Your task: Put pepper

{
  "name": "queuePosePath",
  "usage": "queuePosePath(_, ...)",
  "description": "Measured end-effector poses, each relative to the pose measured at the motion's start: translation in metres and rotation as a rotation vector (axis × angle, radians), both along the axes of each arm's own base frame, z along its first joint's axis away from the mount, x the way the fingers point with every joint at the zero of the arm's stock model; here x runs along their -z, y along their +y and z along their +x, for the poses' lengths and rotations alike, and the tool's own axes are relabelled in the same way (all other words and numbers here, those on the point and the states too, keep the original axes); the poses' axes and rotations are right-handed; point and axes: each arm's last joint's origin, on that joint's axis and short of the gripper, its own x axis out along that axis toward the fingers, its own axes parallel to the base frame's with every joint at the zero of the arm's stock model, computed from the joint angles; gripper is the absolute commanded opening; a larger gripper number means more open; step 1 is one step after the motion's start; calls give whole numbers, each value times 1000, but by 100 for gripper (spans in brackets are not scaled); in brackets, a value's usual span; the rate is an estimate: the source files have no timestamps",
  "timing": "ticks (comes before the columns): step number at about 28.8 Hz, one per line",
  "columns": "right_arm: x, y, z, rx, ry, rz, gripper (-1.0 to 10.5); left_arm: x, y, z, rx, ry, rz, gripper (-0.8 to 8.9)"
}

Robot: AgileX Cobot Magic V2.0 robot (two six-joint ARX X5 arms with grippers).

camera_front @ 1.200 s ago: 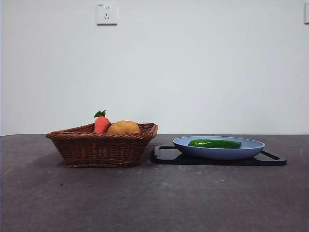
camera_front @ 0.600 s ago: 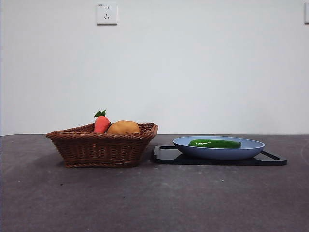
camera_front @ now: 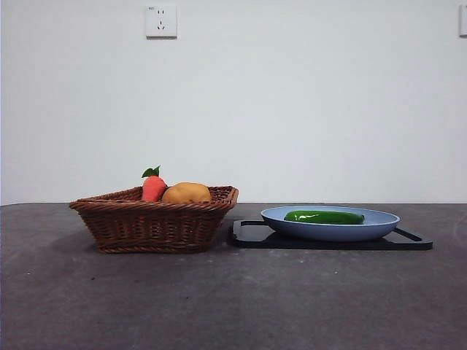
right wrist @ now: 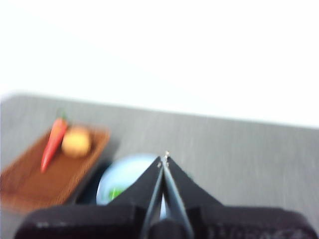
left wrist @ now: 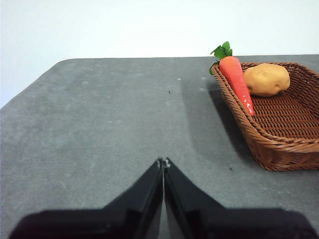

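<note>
The pepper (camera_front: 324,216), long, glossy and dark green, lies in the blue plate (camera_front: 379,224) on a black tray (camera_front: 252,235). In the blurred right wrist view a bit of the pepper (right wrist: 115,193) shows green in the plate (right wrist: 124,174), mostly behind the jaws. My right gripper (right wrist: 164,158) is shut and empty, high above the plate. My left gripper (left wrist: 163,161) is shut and empty over bare table, well apart from the wicker basket (left wrist: 279,144). Neither gripper appears in the front view.
The wicker basket (camera_front: 153,222) stands left of the tray and holds a red-orange carrot-like item (camera_front: 153,187) with a green leaf top and a tan potato-like lump (camera_front: 187,192). The dark grey table (camera_front: 233,299) stretches in front. A wall socket (camera_front: 161,20) is behind.
</note>
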Motion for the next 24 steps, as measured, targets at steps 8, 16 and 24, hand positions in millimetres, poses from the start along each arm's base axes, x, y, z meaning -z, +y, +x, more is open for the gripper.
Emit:
queuePosePath(8,111,0,21,11,-58,93,11,0,0,0,0,0,0,8)
queuePosePath(16,193,0,34,15,-4,108,11,0,0,0,0,0,0,8)
queuePosePath(24,238,0,41,19,64,107,11,0,0,0,0,0,0,8)
